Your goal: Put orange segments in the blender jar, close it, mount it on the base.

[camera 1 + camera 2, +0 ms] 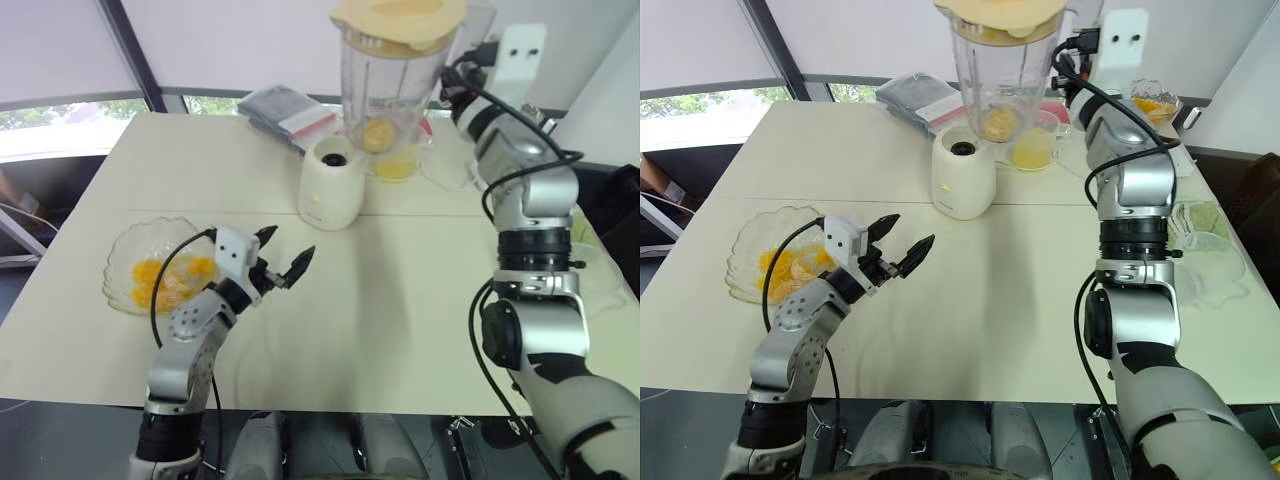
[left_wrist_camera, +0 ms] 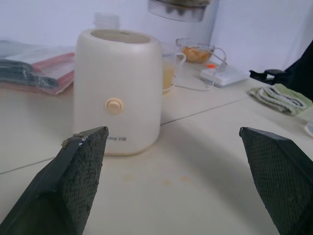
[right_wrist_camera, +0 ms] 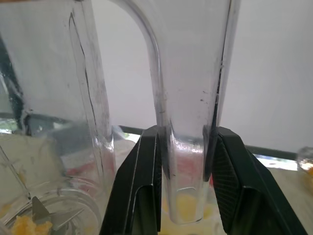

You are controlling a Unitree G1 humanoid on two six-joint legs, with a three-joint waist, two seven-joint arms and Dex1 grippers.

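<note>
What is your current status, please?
Right gripper shut on blender jar handle, lidded, above base. Left gripper open, empty. Nothing in the way.

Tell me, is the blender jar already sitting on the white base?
No, the blender jar, lid on, hangs in the air above the base, held by its handle in the right gripper.

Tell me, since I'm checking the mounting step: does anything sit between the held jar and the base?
Nothing visible does. The right gripper holds the lidded blender jar by its handle above the base, whose socket is uncovered.
</note>
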